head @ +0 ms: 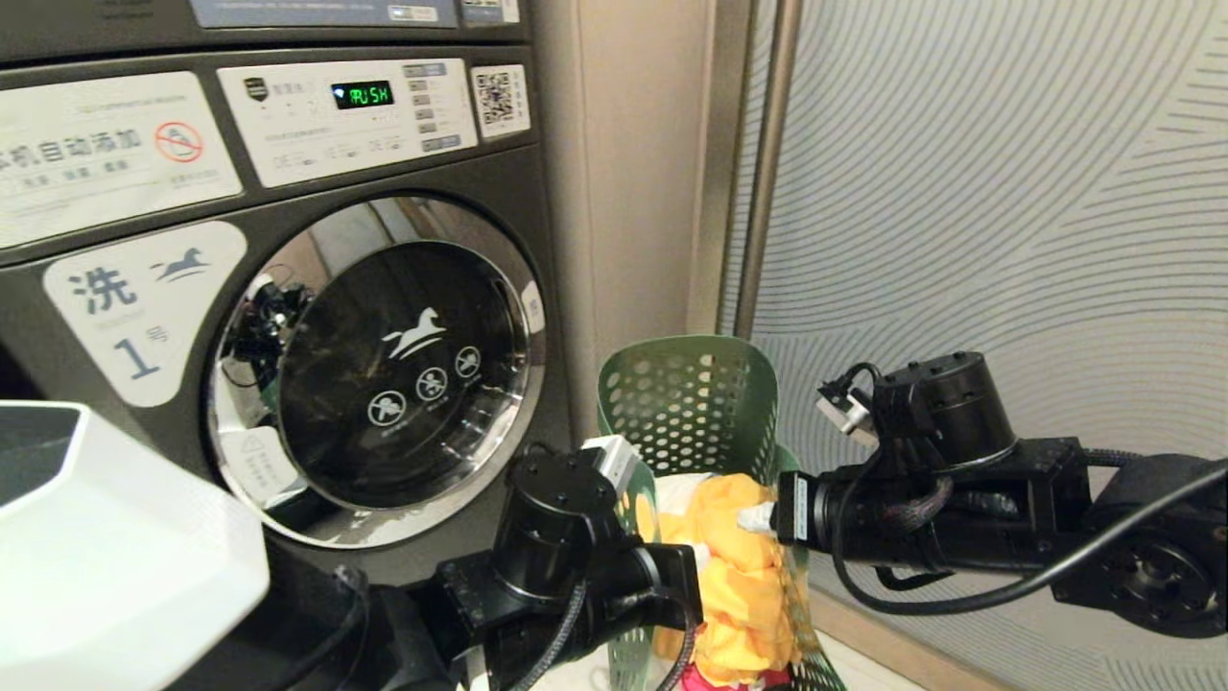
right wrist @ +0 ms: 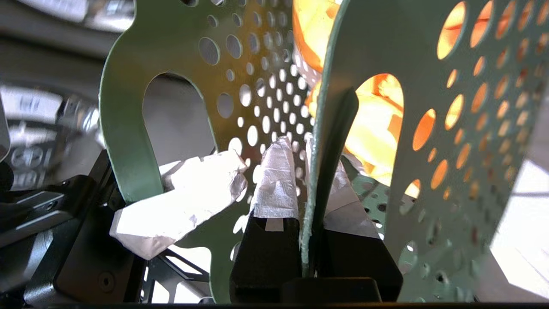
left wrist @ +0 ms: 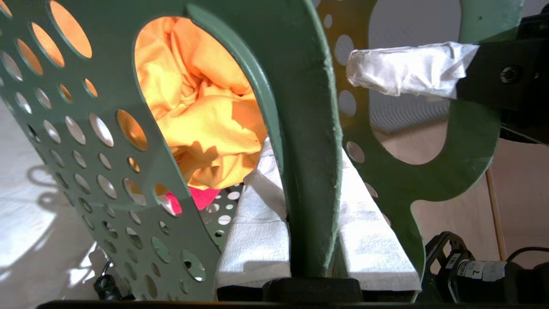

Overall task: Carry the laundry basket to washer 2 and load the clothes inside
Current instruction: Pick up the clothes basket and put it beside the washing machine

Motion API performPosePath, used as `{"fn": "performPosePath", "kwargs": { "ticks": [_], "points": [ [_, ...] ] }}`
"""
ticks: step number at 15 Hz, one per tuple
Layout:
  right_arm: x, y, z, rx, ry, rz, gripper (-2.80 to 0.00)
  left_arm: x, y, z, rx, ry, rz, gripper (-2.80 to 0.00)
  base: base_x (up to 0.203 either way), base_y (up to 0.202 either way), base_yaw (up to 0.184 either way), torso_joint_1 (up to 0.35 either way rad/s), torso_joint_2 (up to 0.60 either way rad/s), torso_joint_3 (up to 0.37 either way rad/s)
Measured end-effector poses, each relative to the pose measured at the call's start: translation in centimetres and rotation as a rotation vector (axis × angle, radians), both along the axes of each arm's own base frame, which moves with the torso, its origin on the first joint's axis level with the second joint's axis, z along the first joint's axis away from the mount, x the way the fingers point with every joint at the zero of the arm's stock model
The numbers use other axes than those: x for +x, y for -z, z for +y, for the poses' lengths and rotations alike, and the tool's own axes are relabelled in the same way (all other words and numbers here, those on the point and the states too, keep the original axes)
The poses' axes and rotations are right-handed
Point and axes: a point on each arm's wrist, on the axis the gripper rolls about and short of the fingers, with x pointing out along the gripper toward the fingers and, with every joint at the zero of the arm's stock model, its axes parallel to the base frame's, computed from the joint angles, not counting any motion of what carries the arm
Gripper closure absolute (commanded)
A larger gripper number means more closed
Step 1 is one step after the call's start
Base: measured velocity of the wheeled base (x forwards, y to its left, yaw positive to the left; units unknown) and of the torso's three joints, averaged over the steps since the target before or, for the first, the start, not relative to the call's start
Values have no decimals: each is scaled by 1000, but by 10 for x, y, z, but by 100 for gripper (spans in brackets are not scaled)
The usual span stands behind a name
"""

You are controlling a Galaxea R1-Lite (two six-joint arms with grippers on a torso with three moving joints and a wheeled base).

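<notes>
I hold the green perforated laundry basket (head: 686, 403) up between both arms, just right of a washer door. My left gripper (head: 641, 504) is shut on its left rim beside an oval handle cut-out, taped fingers (left wrist: 257, 231) clamping the edge (left wrist: 309, 128). On the opposite rim my right gripper (head: 765, 518) is shut too, pinching the thin wall (right wrist: 326, 141) between its fingers (right wrist: 276, 180). The clothes fill the basket: a mustard-yellow garment (head: 739, 566) (left wrist: 201, 107) on top, a pink-red one (left wrist: 201, 197) beneath. Washer 2 is out of view.
The dark grey washer labelled "1" (head: 144, 317) stands close ahead on the left, its chrome-ringed door (head: 374, 374) shut and its display lit. A beige pillar (head: 633, 173) and a patterned wall (head: 1007, 192) with a wooden skirting (head: 902, 653) close off the right.
</notes>
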Motion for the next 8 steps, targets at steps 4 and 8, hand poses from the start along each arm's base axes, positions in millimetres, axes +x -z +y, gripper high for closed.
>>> {"fn": "performPosePath", "kwargs": {
  "ticks": [4, 8],
  "points": [
    [0, 1, 0, 1, 2, 3, 0, 1, 0, -1, -1, 0, -1, 0, 0, -10, 171, 3, 4, 4],
    [1, 1, 0, 2, 3, 6, 0, 1, 0, -2, -3, 0, -2, 0, 2, -6, 173, 1, 3, 0]
  ]
}}
